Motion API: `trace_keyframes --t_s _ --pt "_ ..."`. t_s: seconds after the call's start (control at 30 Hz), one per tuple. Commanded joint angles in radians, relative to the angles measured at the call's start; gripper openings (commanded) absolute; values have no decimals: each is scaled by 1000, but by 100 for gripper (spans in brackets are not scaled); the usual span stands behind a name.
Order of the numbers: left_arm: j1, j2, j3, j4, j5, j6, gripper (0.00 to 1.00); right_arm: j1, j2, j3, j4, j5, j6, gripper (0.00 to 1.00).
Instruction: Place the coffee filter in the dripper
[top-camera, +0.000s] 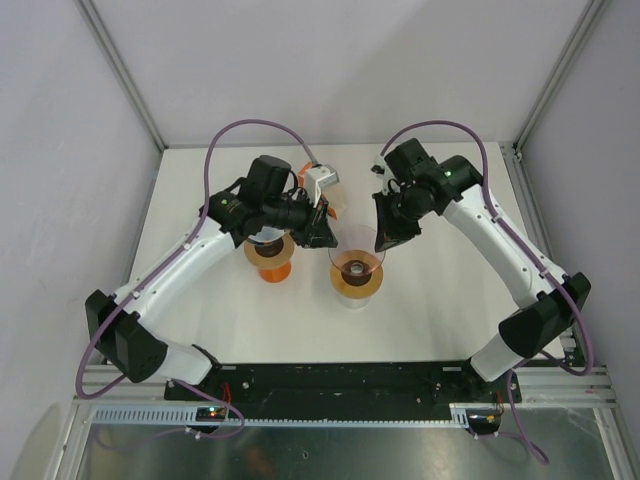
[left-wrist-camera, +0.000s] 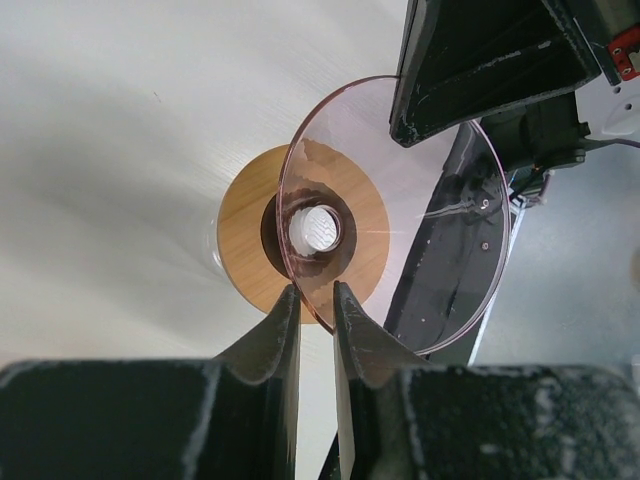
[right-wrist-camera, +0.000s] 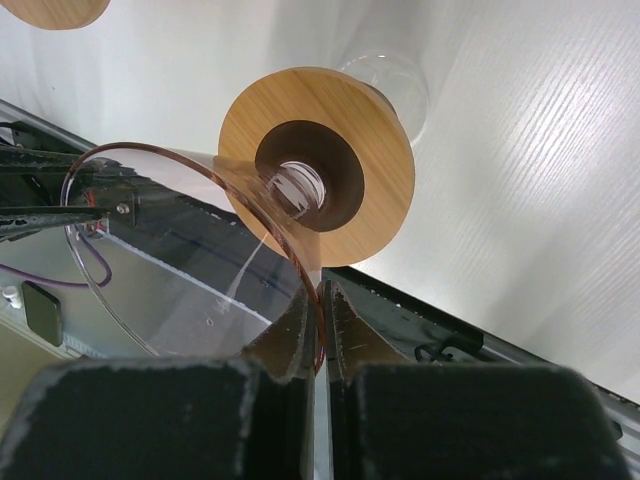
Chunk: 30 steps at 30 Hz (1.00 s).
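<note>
The white table (top-camera: 450, 330) carries everything, and the dripper (top-camera: 357, 268) stands near its middle, between my two arms. My left arm (top-camera: 190, 255) reaches the dripper from its left side, my right arm (top-camera: 500, 240) from its right. The dripper is a clear cone seated in a wooden collar (right-wrist-camera: 375, 150) over a clear base (right-wrist-camera: 400, 85). Just left of the dripper, under my left wrist, is an orange-footed stand (top-camera: 270, 265) with a wooden disc of its own. My right pincer (right-wrist-camera: 320, 295) is clenched on the dripper's rim. My left pincer (left-wrist-camera: 316, 292) straddles the opposite rim with a narrow gap. Whether it pinches the rim I cannot tell. The coffee filter I cannot make out in any view.
</note>
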Motion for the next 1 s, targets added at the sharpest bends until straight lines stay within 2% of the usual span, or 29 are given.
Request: trace_keyframes --t_s 0.0,0.73,0.97 --pt "-41 53 -51 -99 165 22 0 36 54 -84 144 -49 17 0" --pt "-10 136 -168 -99 190 47 0 28 43 -203 215 -64 31 0" --pt "-10 112 -111 -102 198 45 0 31 39 -178 210 -77 37 0"
